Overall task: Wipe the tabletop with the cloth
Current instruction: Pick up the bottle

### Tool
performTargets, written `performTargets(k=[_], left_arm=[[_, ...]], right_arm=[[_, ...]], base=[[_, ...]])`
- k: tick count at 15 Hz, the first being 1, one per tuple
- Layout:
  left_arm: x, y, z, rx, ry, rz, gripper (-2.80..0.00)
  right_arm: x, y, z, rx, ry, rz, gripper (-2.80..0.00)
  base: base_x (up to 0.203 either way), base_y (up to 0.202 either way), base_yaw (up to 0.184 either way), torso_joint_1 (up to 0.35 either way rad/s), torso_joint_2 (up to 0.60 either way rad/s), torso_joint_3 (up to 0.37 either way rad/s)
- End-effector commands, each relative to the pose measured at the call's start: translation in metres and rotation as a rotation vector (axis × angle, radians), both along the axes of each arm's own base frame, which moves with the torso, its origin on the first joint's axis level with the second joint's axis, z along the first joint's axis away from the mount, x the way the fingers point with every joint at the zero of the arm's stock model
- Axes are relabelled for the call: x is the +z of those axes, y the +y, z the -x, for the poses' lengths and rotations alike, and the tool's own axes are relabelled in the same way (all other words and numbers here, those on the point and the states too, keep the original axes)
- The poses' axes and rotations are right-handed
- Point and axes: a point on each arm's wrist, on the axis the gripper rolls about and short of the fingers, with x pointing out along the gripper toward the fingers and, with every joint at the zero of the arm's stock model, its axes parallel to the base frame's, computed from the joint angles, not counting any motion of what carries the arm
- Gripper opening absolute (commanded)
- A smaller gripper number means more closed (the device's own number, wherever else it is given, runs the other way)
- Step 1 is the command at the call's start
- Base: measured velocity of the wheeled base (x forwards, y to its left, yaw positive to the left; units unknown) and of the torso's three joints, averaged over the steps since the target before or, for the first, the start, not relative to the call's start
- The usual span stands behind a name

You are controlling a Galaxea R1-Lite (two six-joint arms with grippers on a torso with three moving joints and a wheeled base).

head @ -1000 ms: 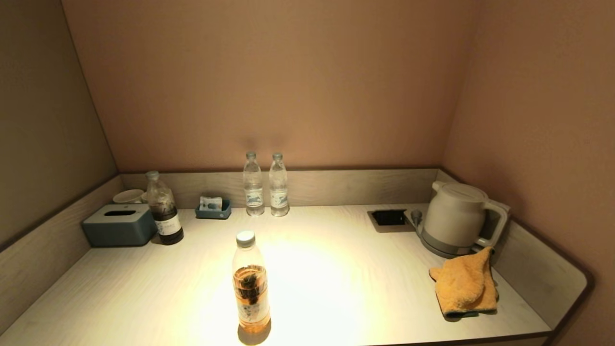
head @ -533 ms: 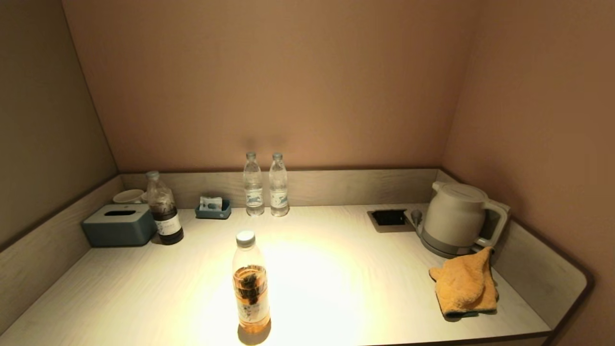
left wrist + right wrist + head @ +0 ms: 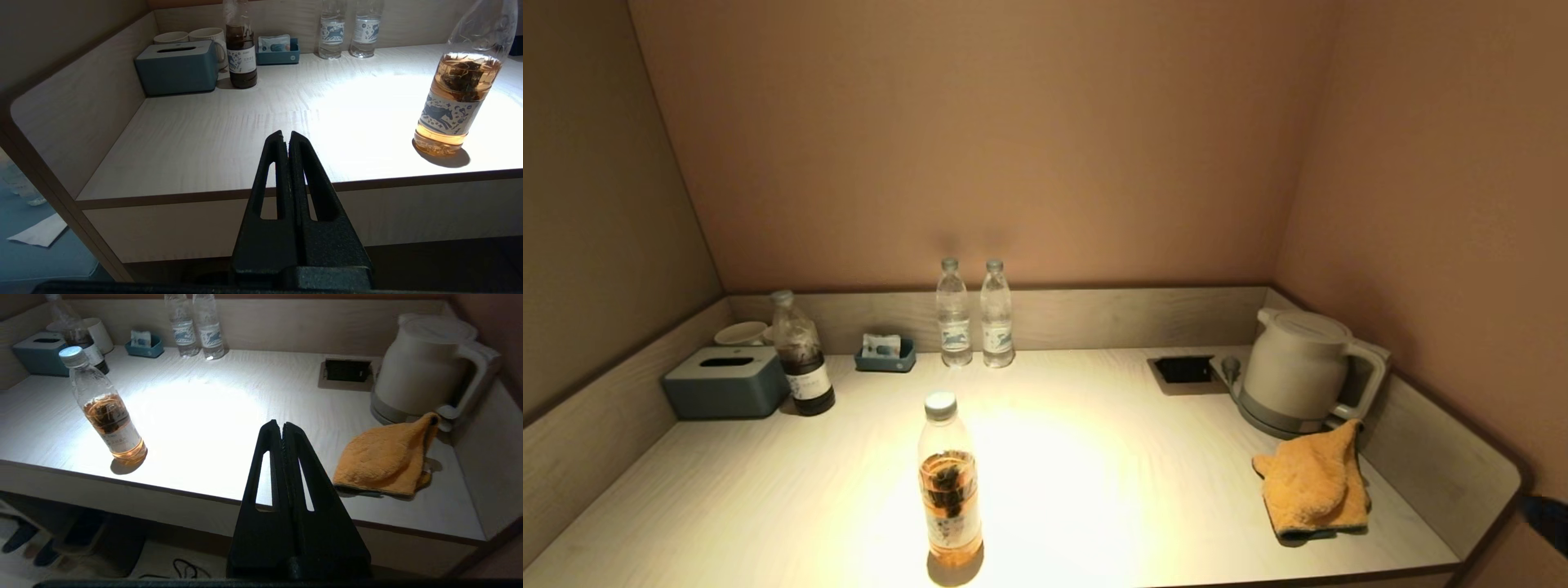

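Neither arm clearly shows in the head view. Each wrist view shows its own gripper: the left gripper point(image 3: 286, 141) pressed together off the tabletop's point(image 3: 1094, 457) 7 o'clock edge, the right gripper point(image 3: 282, 430) likewise near 5. A dark sliver at the head view's right edge may be the right arm. The orange cloth point(image 3: 1311, 482) lies at 4 o'clock, against the kettle point(image 3: 1294, 371).

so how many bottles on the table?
4. Tea bottle stands alone front centre; dark bottle back left beside the tissue box; two water bottles side by side against the back wall. None looks hidden.
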Motion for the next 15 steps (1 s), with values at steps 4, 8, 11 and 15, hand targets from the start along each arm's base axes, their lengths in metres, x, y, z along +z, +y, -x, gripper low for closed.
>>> performTargets(k=[4,8,11,15], left_arm=[[0.000,0.000,0.000,0.000,0.001,-0.001,-2.80],[0.000,0.000,0.000,0.000,0.001,-0.001,-2.80],[0.000,0.000,0.000,0.000,0.001,-0.001,-2.80],[0.000,0.000,0.000,0.000,0.000,-0.001,-2.80]], right_arm=[[0.003,0.009,-0.107,0.198,0.184,-0.037,-2.80],[-0.009,0.034,-0.158,0.330,0.220,-0.030,-2.80],[-0.025,0.068,-0.193,0.445,0.272,-0.014,-2.80],[-0.038,0.114,-0.224,0.571,0.317,0.005,-2.80]], base=[[0.000,0.000,0.000,0.000,0.00,0.000],[0.000,0.000,0.000,0.000,0.00,0.000],[0.000,0.000,0.000,0.000,0.00,0.000],[0.000,0.000,0.000,0.000,0.00,0.000]])
